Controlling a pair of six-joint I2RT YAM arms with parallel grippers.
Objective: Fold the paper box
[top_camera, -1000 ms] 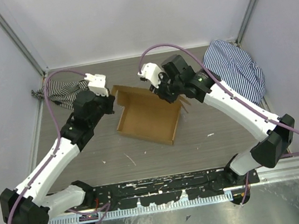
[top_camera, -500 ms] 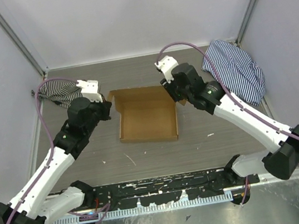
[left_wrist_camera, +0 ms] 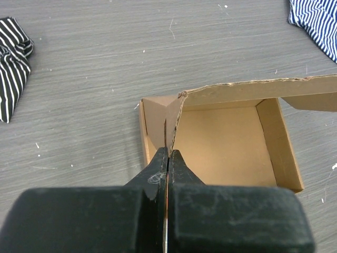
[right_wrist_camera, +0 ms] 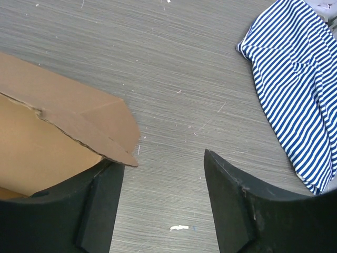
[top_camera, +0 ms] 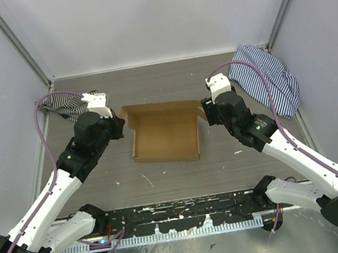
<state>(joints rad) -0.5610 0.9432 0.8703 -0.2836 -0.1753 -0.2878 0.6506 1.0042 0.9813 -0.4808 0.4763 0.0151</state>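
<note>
Left wrist view: the paper box (left_wrist_camera: 226,142) wall is pinched by the closed left gripper (left_wrist_camera: 167,158); the right gripper (right_wrist_camera: 160,161) is out of view, opening.

Bright, even light, faint shadows; the left tool (left_wrist_camera: 167,158) looks blurred.

The top camera is looking down over the bench (top_camera: 162,83) from behind its near edge. Both wrist cameras are peering closely past their jaws; all are sharing the paper box (top_camera: 165,133).
</note>
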